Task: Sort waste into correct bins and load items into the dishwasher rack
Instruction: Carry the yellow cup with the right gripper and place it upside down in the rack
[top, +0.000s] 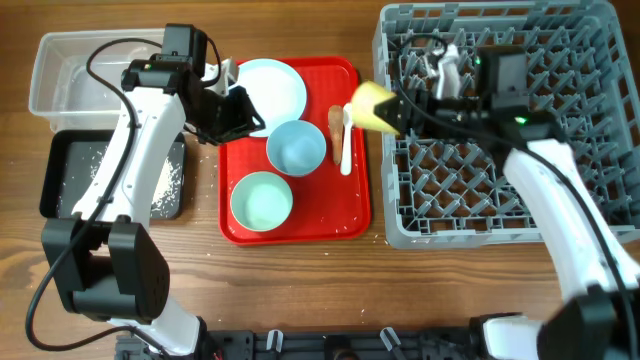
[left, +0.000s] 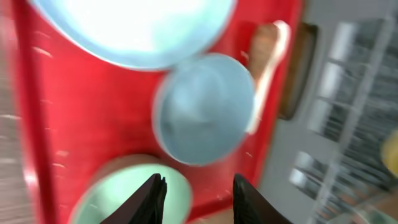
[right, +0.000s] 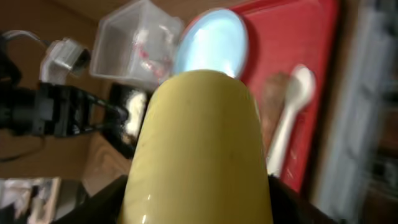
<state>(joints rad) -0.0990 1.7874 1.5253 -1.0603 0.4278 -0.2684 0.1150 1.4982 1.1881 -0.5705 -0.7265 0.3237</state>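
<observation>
Right gripper (top: 388, 116) clasps the yellow cup (top: 367, 102) beside the dishwasher rack's (top: 480, 236) left wall; left gripper (left: 194, 198) hangs parted, empty.

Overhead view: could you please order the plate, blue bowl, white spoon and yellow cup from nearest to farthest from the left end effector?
1. Plate, beside the left end effector.
2. Blue bowl, tray centre.
3. White spoon, tray's right side.
4. Yellow cup, by the rack.

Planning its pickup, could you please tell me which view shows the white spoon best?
Overhead: the white spoon lies almost whole and sharp. The right wrist shows it partly behind the yellow cup; the left wrist blurs it.
</observation>
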